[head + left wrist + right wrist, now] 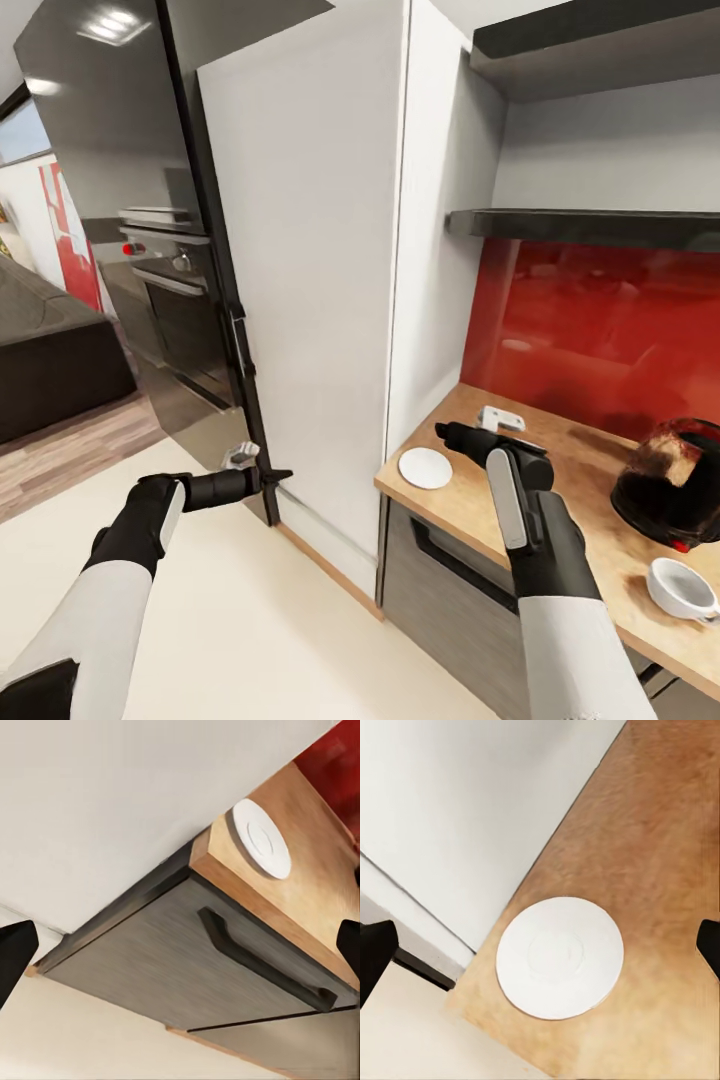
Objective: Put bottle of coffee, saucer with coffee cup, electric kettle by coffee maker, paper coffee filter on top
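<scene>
Both our forearms fill the bottom of the head view, white sleeves w/ black wrists. Our right tool (446,431) reaches over the counter (560,470) and sits just above and beside the saucer (425,468). In the right wrist view the two black fingertips (375,956) stand at opposite edges w/ the saucer (559,957) between them, so the jaws are wide and hold nothing. Saucer lies flat near the counter's left corner, close to the front edge, next to the tall white cabinet panel (310,250).

Our left tool (275,476) hangs over the pale floor (230,620), in front of the lower edge of that white panel, apart from the counter. Left wrist view shows its fingertips (15,952) far apart too: wide, nothing in it. That view also looks onto the saucer (261,838) on the counter corner and the grey drawer front (180,967) w/ a dark handle (259,964) below it.

Further right on the counter, the electric kettle (672,480) stands by the red backsplash (610,330), dark glass, a bit of red at its base. Coffee cup (682,590) sits near the counter's front edge, just in front of the kettle, well apart from the saucer. Dark shelf (590,225) runs above the backsplash. Black oven (185,300) shows at left.
</scene>
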Robot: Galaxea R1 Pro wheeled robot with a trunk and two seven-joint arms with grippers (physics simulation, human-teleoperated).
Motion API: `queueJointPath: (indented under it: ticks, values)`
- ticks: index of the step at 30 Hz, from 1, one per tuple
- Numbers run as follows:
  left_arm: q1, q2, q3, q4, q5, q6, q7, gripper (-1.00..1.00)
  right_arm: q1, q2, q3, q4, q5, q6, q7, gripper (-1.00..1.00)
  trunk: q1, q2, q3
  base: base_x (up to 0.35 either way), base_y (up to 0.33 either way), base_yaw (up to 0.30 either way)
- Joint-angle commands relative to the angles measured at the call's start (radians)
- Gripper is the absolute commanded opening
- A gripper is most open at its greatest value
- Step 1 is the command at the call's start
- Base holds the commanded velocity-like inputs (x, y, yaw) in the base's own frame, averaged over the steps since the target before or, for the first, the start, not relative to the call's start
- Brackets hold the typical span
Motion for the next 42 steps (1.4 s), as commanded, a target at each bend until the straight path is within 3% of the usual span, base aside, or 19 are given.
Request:
queueJointPath:
  ticks: [1,10,11,13,16,23,27,30,35,42]
  values:
    - [0.004,-0.002,0.005,-0.001,-0.010,0.005,-0.010,1.00,-0.001,-0.005,0.005,0.005,-0.011,0.003,-0.008,1.00,0.001,-0.002,-0.002,0.330,0.000,0.000]
    - [0.036,-0.014,0.002,-0.001,-0.009,0.004,-0.011,1.00,-0.001,-0.047,0.055,0.055,-0.010,0.003,-0.008,1.00,0.001,-0.002,-0.002,0.317,0.000,0.000]
    - [0.042,-0.024,0.001,-0.002,-0.007,0.003,-0.031,1.00,0.000,-0.056,0.122,0.191,-0.009,0.004,-0.007,1.00,0.001,-0.002,-0.002,0.184,0.000,0.000]
    - [0.044,-0.026,0.002,-0.002,-0.007,0.004,-0.069,1.00,-0.001,-0.085,0.155,0.198,-0.010,0.004,-0.002,1.00,0.001,-0.002,-0.002,0.096,0.000,0.000]
    - [0.045,-0.026,0.003,-0.002,-0.007,0.006,-0.137,1.00,-0.001,-0.170,0.203,0.198,-0.011,0.004,0.086,1.00,0.001,-0.002,-0.002,0.033,0.000,0.000]
    - [0.046,-0.027,0.008,-0.001,-0.005,0.012,-0.206,1.00,-0.001,-0.406,0.224,0.194,-0.008,0.004,0.487,1.00,0.001,-0.002,-0.002,0.005,0.000,0.000]
    - [0.045,-0.029,0.005,-0.002,-0.005,0.029,-0.238,1.00,-0.001,-0.489,0.225,0.194,-0.008,0.005,0.654,1.00,0.001,-0.002,-0.002,0.000,0.000,0.000]
    - [0.045,-0.048,0.005,-0.003,0.012,0.092,-0.246,1.00,-0.001,-0.561,0.223,0.202,-0.006,0.020,0.811,1.00,0.001,-0.002,-0.002,0.000,0.000,0.000]
    - [0.044,-0.067,0.003,-0.003,0.020,0.107,-0.246,1.00,-0.001,-0.588,0.221,0.282,-0.009,0.038,0.890,1.00,0.001,-0.002,-0.002,0.000,0.000,0.000]
    - [0.036,-0.148,0.003,-0.004,0.020,0.150,-0.239,1.00,-0.001,-0.577,0.216,0.326,-0.018,0.044,0.904,1.00,0.001,-0.002,-0.002,0.000,0.000,0.000]
